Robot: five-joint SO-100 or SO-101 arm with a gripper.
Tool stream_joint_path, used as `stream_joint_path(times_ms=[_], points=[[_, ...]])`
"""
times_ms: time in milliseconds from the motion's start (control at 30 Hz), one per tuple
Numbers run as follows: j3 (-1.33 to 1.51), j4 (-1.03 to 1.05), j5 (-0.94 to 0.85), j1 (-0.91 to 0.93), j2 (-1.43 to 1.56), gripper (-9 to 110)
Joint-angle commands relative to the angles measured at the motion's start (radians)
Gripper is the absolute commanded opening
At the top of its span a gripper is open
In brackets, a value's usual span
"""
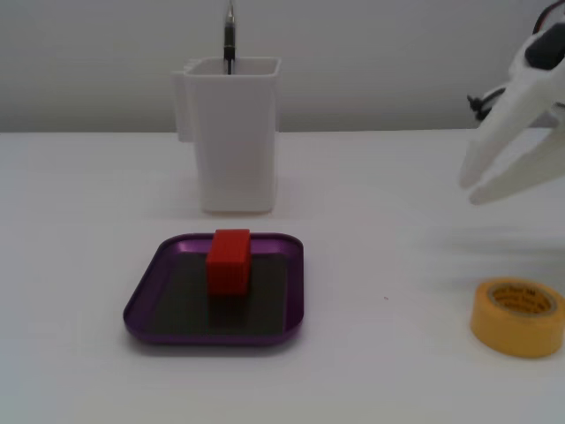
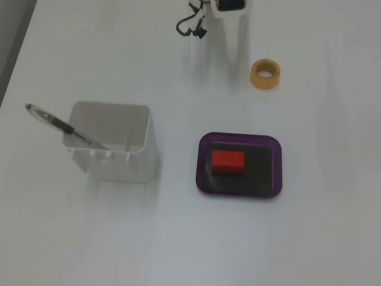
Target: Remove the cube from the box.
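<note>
The red cube [image 1: 229,260] stands in the purple box [image 1: 139,307], toward its far side in a fixed view. In the top-down fixed view the cube [image 2: 228,161] lies left of the box's [image 2: 278,167] middle on the dark floor. My white gripper [image 1: 470,189] hangs above the table at the right edge, well right of the box and apart from it. Its two fingers are spread, with nothing between them. In the top-down fixed view the gripper [image 2: 219,55] enters from the top edge, above the box in the picture.
A tall white container [image 1: 231,132] with a pen [image 2: 59,125] in it stands behind the box; it also shows in the top-down view [image 2: 113,143]. A yellow tape roll [image 1: 518,315] lies on the table under the gripper [image 2: 265,73]. A black cable [image 2: 190,22] hangs by the arm.
</note>
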Motion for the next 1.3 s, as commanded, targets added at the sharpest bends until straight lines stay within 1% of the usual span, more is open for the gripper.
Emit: stream_joint_path(times_ms=[0,200,367,500,600,1033,1267], points=[[-0.144,-0.025,-0.012,0.008,-0.067,1],[-0.451,-0.018,-0.003,-0.009,-0.526,11],[-0.729,0.008,-0.003,-0.011,-0.920,13],[-0.946,0.055,-0.003,-0.009,-1.173,16],[-1.075,0.075,-0.003,-0.009,-1.327,18],[-1.532,0.072,-0.006,0.005,-1.884,18],[-1.730,0.075,-0.008,0.006,-2.146,18]])
